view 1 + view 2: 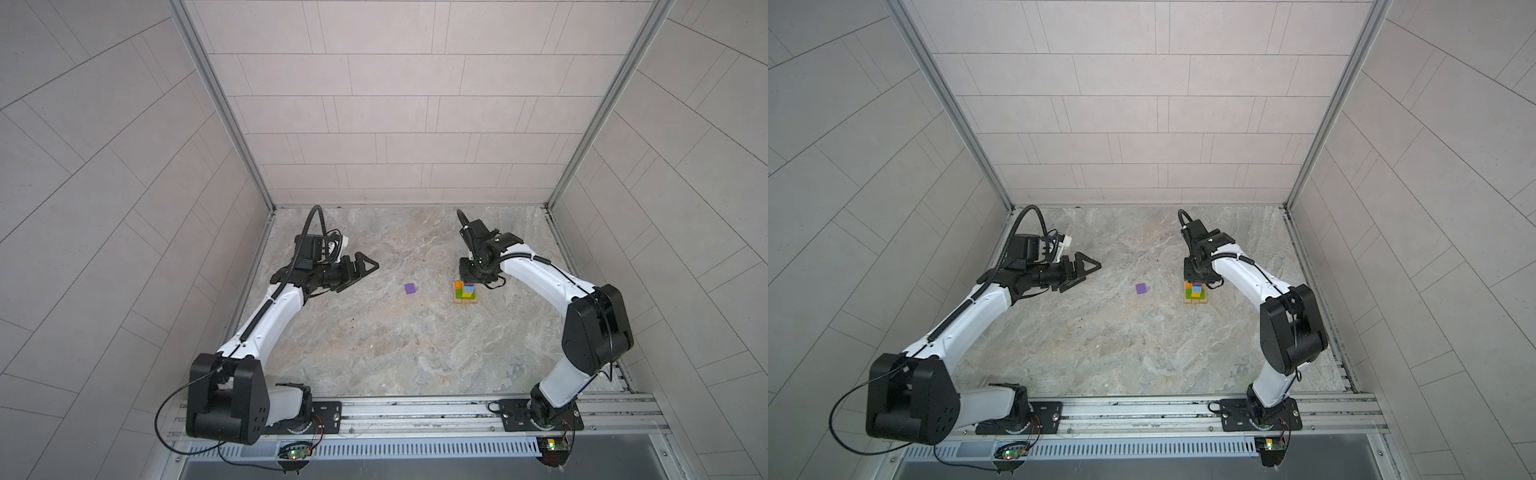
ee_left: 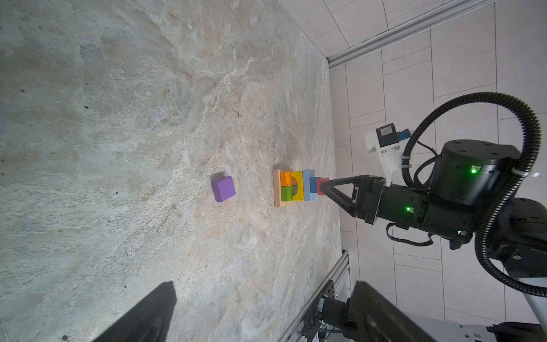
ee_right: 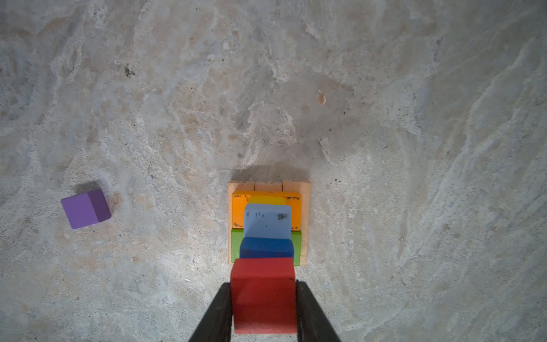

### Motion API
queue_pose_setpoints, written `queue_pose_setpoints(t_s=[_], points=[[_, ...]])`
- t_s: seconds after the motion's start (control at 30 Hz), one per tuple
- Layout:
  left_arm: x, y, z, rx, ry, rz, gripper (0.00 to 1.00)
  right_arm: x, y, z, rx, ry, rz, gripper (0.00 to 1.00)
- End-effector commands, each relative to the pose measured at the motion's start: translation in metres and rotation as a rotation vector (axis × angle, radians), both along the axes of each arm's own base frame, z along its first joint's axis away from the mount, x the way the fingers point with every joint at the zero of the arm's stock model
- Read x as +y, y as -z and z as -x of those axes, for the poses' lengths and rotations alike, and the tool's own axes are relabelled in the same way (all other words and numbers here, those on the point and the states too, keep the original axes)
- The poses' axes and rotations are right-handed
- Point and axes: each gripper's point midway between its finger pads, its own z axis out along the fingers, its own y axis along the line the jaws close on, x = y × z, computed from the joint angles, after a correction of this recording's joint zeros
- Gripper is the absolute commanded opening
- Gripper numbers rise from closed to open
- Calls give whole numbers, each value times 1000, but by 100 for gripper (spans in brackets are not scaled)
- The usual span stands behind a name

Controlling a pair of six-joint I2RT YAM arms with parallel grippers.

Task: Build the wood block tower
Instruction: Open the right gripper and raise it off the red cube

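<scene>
Red cube [image 3: 263, 293] one, tan oblongs [image 3: 268, 186] three.

Arms: right at tower, left apart.
Right gripper [image 3: 263, 285] points down over the tower [image 3: 268, 220], jaws against the red cube [image 3: 263, 308] sides; left gripper [image 1: 359, 277] level, jaws wide, well apart from it.

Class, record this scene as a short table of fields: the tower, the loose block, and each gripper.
Tower: tan base, coloured oblongs, blue cube, red cube topmost
Loose block: purple cube, on the table, apart from the tower
Left gripper: open, empty, away from the blocks
Right gripper: closed on the red cube
Not yet stacked: purple cube
</scene>
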Motion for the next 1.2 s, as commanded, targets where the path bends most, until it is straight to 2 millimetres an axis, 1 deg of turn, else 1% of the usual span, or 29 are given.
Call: queue_pose_setpoints(t_s=[0.0, 0.43, 1.17], points=[[0, -4, 0, -19, 4, 8, 100, -4, -8, -3, -22, 19, 5, 35], [0, -5, 1, -23, 5, 9, 100, -6, -9, -3, -26, 34, 9, 33], [1, -5, 0, -21, 2, 7, 100, -3, -8, -2, -26, 36, -10, 36]])
